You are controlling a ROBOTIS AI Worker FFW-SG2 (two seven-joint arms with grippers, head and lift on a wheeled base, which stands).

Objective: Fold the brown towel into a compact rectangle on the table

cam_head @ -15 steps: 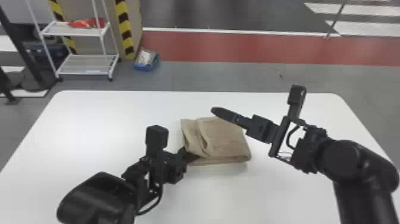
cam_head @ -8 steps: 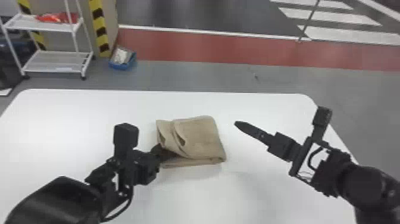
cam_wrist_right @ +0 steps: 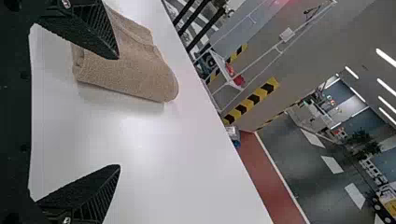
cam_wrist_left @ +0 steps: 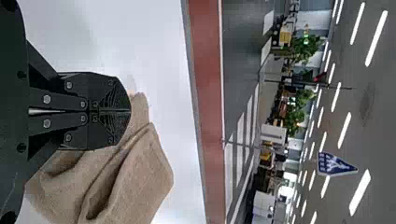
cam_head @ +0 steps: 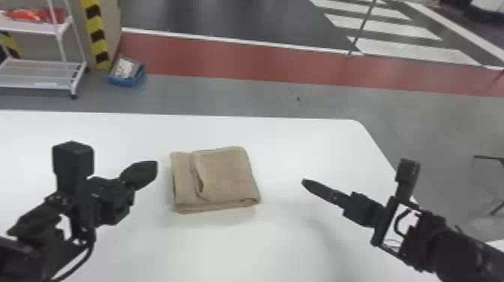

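The brown towel lies folded into a rough rectangle on the white table, with a loose-edged flap along its left part. My left gripper is just left of the towel, apart from it. In the left wrist view my left gripper has its fingers pressed together, and the towel shows beyond them. My right gripper is to the right of the towel. In the right wrist view my right gripper stands wide open, and one finger overlaps the view of the towel.
Beyond the table's far edge a white wire shelf and a blue bin stand on the floor at the back left. A striped post rises beside them.
The left gripper has come out from the towel's left side and moved left, away from it. The right gripper has drawn back to the right from over the towel. The head view has turned right.
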